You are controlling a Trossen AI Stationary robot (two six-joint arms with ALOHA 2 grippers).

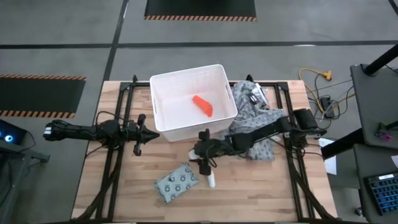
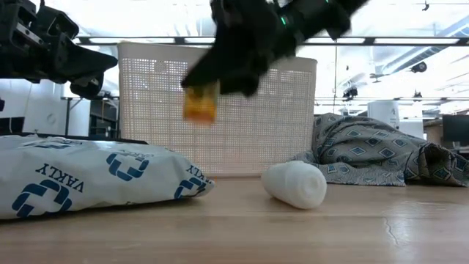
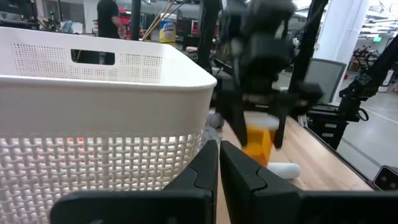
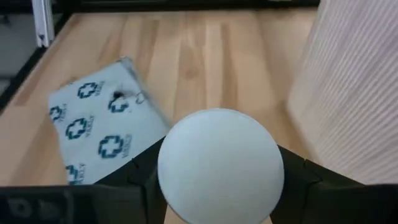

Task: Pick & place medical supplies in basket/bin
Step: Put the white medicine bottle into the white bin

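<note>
The white perforated bin [image 1: 186, 73] stands at the table's far middle, and the orange-red tapered piece [image 1: 202, 106] lies on its floor. My right gripper [image 1: 200, 155] hovers just in front of the bin's near wall [image 2: 242, 117], shut on a small orange-yellow bottle [image 2: 200, 103] with a white round cap [image 4: 217, 165]. A small white cylinder [image 2: 294, 183] lies on its side on the wood below it. The dotted teal-grey packet [image 1: 177, 183] lies flat nearer the near edge. My left gripper [image 3: 219, 168] is shut and holds nothing, level with the bin's left near corner. My right gripper pinches the bottle at its capped end, one finger [image 4: 140, 174] on each side of the white cap [image 4: 217, 143]. It comes slanting down from the table's right. The orange-yellow body [image 3: 258, 143] hangs below the fingers, clear of the table.
A grey patterned cloth [image 1: 252, 112] is heaped against the bin's right wall, under my right arm. Black frame rails run along the table's left and right sides. Bare wood shows between the packet and the near edge [image 1: 249, 199].
</note>
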